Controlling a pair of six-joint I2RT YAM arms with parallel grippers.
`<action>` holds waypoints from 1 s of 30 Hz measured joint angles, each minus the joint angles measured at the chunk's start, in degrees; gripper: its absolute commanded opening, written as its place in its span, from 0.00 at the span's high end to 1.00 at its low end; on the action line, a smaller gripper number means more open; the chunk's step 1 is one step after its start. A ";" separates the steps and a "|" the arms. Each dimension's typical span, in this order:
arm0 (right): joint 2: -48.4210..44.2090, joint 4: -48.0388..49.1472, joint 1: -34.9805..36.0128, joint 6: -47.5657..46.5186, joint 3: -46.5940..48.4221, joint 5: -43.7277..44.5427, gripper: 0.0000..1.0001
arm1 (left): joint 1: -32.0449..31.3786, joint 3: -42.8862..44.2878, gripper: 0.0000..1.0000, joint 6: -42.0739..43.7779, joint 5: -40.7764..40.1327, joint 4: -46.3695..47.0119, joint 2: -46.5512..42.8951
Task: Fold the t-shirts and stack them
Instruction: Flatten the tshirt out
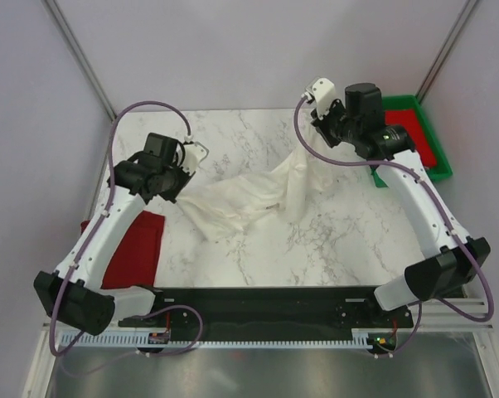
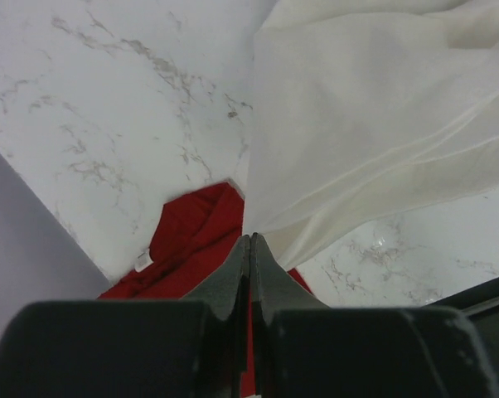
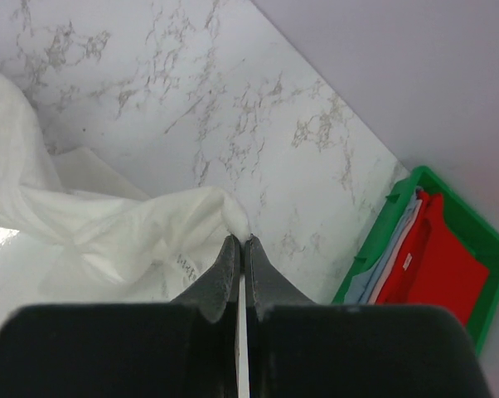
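Top external first, from the left side of the marble table (image 1: 332, 240). You've got a red t-shirt (image 1: 133, 249) lying flat at the table's near-left edge, part of it spilling off the marble. Just past it toward the table's middle is your left gripper (image 1: 183, 186), with its fingers pressed together. The left wrist camera shows that pinch clearly. The left gripper (image 2: 249, 240) has both black fingers flush against each other, and a corner of the white t-shirt (image 2: 374, 124) comes out right at the tips. From there the cloth fans up and to the right over the marble, and the red t-shirt (image 2: 191, 240) sits directly below the tips at the table's rim.

Over the table's middle, the white t-shirt (image 1: 249, 199) stretches in a sagging band between your two grippers, and its lowest folds rest on the marble.

At the table's far-right side, your right gripper (image 1: 320, 137) is raised, with the shirt's other end drawn up to it in a narrow twist. On the right wrist camera, the right gripper (image 3: 239, 240) is clamped tight too, and a small bunched peak of the white t-shirt (image 3: 109, 232) is caught right at the tips. The rest of the cloth falls away to the left, with a bit of small dark print showing in the folds.

Off the table's far-right corner stands the green tray (image 1: 442, 172), with red fabric (image 3: 432, 265) and a pale piece lying inside.
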 measured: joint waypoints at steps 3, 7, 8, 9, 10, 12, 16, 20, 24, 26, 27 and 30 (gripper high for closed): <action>5.11 0.22 -0.55 -0.33 -0.37 0.00 1.00 | 0.52 -4.96 0.98 0.66 0.11 3.26 4.76; 16.22 1.20 -1.77 -1.31 2.21 -0.02 1.00 | 2.14 -4.79 0.98 1.29 0.20 7.65 15.39; 19.74 1.51 -2.19 -1.75 4.00 0.00 1.00 | 2.73 -3.58 0.98 1.27 0.22 8.63 18.64; 23.26 1.84 -2.69 -2.27 5.90 0.17 1.00 | 3.43 -2.12 0.98 1.27 0.24 9.57 21.73; 26.80 1.99 -3.30 -2.91 7.98 0.26 0.95 | 4.11 -0.17 0.98 1.27 0.31 10.03 24.87; 32.87 1.86 -4.61 -4.15 12.35 0.66 0.79 | 5.42 4.76 0.98 1.25 0.33 10.88 30.38; 39.52 -0.35 -8.13 -8.90 17.90 0.90 0.50 | 6.91 12.72 0.89 1.18 -0.63 13.20 37.22; 36.52 -5.25 -11.10 -18.05 17.75 -5.18 0.36 | 7.06 14.75 0.83 0.46 -1.66 13.86 38.12; 28.02 -14.82 -8.46 -34.95 18.21 -10.45 0.37 | 7.06 13.81 0.83 -0.31 -1.64 14.21 37.44; 25.79 -21.97 -2.89 -43.10 20.94 -11.96 0.39 | 7.06 12.11 0.84 -0.37 -1.60 14.19 36.68; 25.62 -24.76 0.59 -46.40 22.49 -12.76 0.39 | 7.08 11.06 0.85 -0.37 -1.57 14.14 36.33; 26.45 -28.85 9.53 -53.02 22.34 -14.75 0.40 | 7.50 8.07 0.84 -0.44 -0.55 14.01 35.50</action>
